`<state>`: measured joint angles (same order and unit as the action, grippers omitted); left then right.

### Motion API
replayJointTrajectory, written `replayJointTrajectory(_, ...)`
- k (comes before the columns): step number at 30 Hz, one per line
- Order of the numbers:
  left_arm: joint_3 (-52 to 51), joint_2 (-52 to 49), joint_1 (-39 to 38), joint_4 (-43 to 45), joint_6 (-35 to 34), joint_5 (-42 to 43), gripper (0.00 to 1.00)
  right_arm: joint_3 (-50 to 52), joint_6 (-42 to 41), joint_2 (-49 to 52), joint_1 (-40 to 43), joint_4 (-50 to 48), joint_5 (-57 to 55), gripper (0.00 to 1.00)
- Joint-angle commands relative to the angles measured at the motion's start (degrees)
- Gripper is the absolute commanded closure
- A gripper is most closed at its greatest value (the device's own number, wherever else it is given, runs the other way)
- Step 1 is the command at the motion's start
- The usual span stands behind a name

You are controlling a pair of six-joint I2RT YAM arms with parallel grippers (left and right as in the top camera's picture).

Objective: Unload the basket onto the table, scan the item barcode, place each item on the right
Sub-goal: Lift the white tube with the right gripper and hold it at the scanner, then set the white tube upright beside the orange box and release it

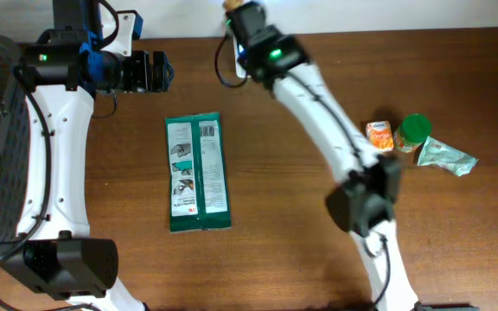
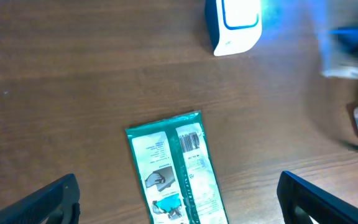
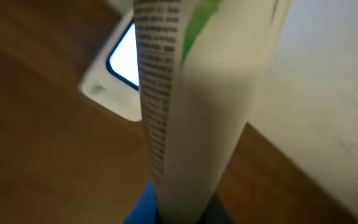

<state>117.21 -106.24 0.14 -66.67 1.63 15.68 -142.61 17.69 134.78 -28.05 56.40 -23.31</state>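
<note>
The tube (image 3: 191,106) is gripped in my right pincer (image 1: 239,17), held at the scanner (image 3: 118,71); scan seems underway. Left pincer (image 1: 158,72) is open wide.

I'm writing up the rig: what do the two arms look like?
The left arm and right arm have white shells, black joints and a green light each. The left carries a blue wrist piece, a black cable and black fingers.

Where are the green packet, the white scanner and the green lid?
green packet (image 1: 197,173): overhead view, middle of its printed face.
white scanner (image 2: 240,14): left wrist view, its lit window.
green lid (image 1: 415,130): overhead view, its top.
</note>
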Motion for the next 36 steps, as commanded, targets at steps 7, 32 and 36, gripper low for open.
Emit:
replayJointTrajectory(7, 0.2, 0.4, 0.0, -0.1, -0.6, 0.4, 0.01, 3.2, -27.2, -9.9, 12.1, 34.3, 21.8, 0.96)
replayJointTrajectory(32, 0.2, 0.4, 0.0, -0.1, -0.6, 0.5, 0.01, 27.5, -13.2, -9.7, 27.4, 32.0, 26.4, 0.42)
replayJointTrajectory(36, 0.2, 0.4, 0.0, -0.1, -0.6, 0.4, 0.01, 15.5, -13.4, -9.7, 24.2, 38.2, 31.1, 0.41)
